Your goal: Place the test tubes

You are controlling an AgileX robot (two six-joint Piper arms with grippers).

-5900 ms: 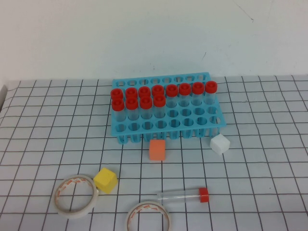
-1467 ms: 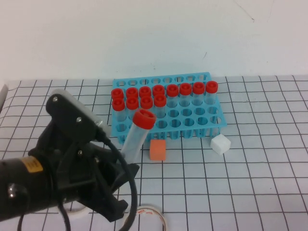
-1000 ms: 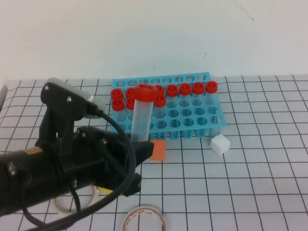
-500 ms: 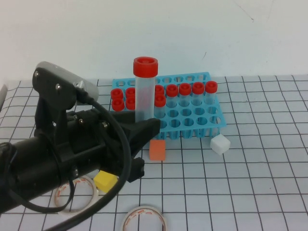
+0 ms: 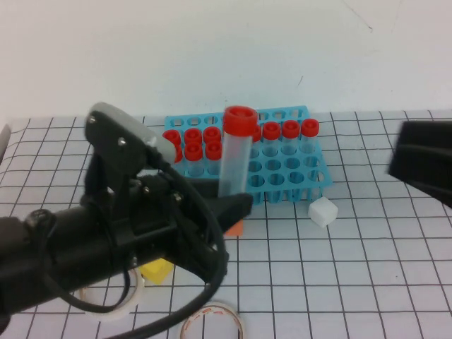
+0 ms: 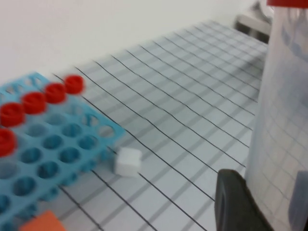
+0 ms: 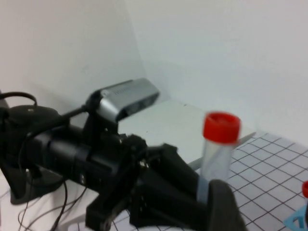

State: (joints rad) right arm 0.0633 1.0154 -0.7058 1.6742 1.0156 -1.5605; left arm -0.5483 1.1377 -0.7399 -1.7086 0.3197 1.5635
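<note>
Evidently the left gripper [image 5: 227, 205] is clenching the clear plastic test tube with a red cap [image 5: 235, 159] upright near the front of the blue plastic rack [image 5: 293, 185], not yet seated; other red-capped tubes [image 5: 290, 129] are already filling the back rows. The right gripper [image 5: 424, 166] is hovering at the right edge, its state impossible to tell

Black left arm [image 5: 70, 251]; grey wrist camera [image 5: 121, 131]; black cable [image 5: 223, 254].
</note>
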